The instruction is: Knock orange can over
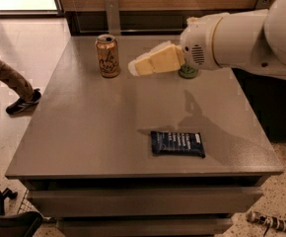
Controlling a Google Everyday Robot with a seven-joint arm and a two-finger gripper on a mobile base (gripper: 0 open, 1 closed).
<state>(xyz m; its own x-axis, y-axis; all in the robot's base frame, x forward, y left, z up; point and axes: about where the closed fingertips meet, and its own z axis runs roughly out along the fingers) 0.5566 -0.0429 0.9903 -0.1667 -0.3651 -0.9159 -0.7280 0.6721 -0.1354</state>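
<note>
Grey table [84, 132] | 1 orange can [107, 56] upright | pincer [132, 68] open beside it | 1 packet [177, 143]

The orange can [107, 56] is thin metal with a satin tan skin and a bright silver rim. It stands on a table [84, 132] whose grey top looks matt and finely grained. The gripper [135, 67], hovering just right of that can, looks like dull, pale yellowish plastic on a smooth white plastic arm [241, 33], and the dark blue packet [177, 143] is slightly glossy film.
</note>
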